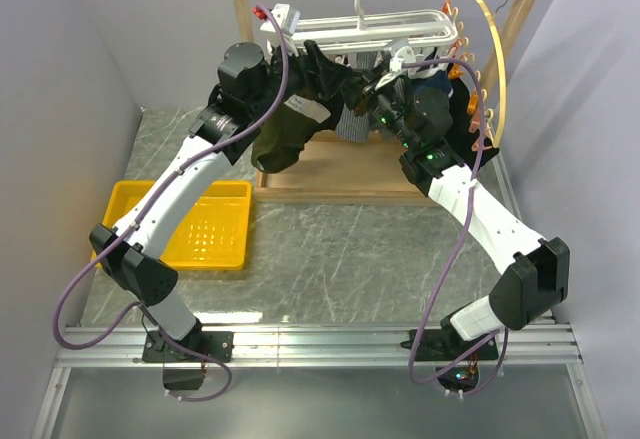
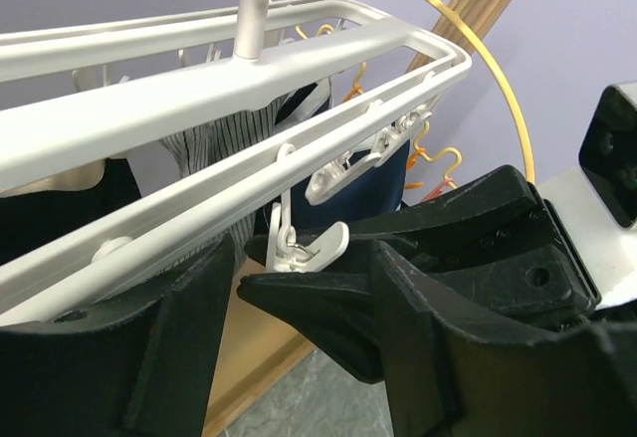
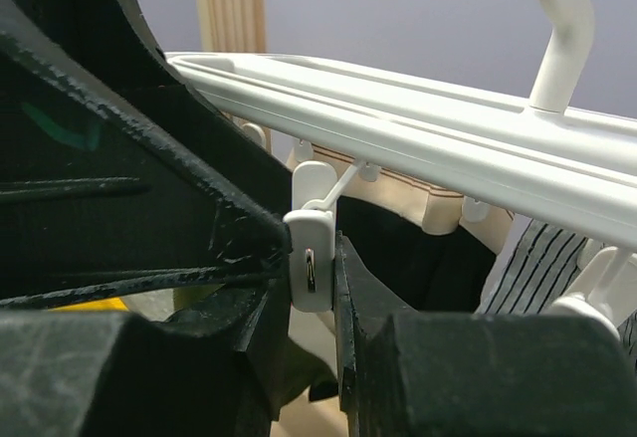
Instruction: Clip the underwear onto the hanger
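Note:
The white grid hanger [image 1: 360,29] hangs from the wooden rack's top bar. The olive underwear [image 1: 283,139], beige waistband [image 1: 312,109] uppermost, hangs under the hanger's left part, below my left gripper [image 1: 325,77]. In the left wrist view that gripper [image 2: 239,278] has its tips well apart under the hanger [image 2: 199,99]. The cloth at the tips is hidden there. My right gripper [image 1: 362,91] is shut on a dangling white clip [image 3: 312,258], squeezing it between both fingers [image 3: 370,298]. The same clip [image 2: 307,246] shows just above my left fingers.
A black garment, a striped cloth [image 2: 214,143] and a navy garment [image 1: 437,87] hang on the hanger. A curved yellow hoop with orange clips [image 1: 492,69] is at the right. The wooden rack base [image 1: 350,174] lies below. A yellow bin [image 1: 190,224] sits at the left.

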